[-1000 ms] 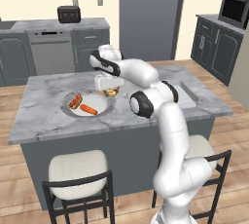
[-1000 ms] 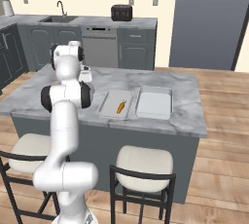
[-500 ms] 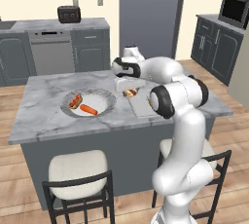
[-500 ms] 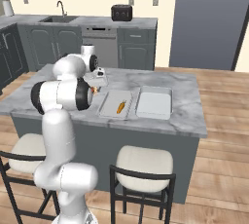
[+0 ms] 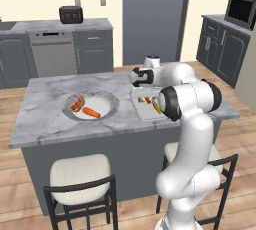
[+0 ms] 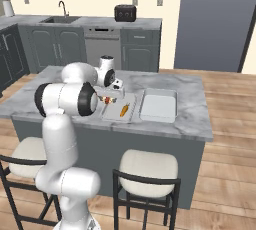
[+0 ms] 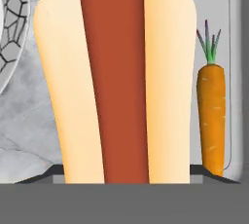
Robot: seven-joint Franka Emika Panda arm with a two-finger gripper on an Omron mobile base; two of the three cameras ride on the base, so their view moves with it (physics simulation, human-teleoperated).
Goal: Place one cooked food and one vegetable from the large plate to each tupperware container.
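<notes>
My gripper (image 5: 144, 95) (image 6: 107, 97) is shut on a hot dog (image 7: 114, 77), a red-brown sausage in a tan bun, and holds it low over the near tupperware container (image 5: 148, 114) (image 6: 118, 115). A carrot (image 7: 212, 116) (image 6: 124, 109) (image 5: 156, 107) with a green top lies in that container beside the hot dog. The second tupperware container (image 6: 159, 105) sits to its right with nothing in it. To the left, the large plate (image 5: 107, 100) carries another hot dog (image 5: 77, 104) and an orange-red carrot (image 5: 91, 112). Its ribbed rim (image 7: 9, 28) shows at the hand view's left edge.
Everything stands on a grey marble island (image 5: 45, 119) (image 6: 192, 119). Two stools (image 5: 80, 174) (image 6: 147, 166) are tucked along its front edge. A toaster (image 5: 70, 14) sits on the far counter, and a sink tap (image 6: 62, 8) stands to its left.
The arm has swung right, from above the large plate to over the near tupperware container, carrying the hot dog. The food left on the plate has not moved.
</notes>
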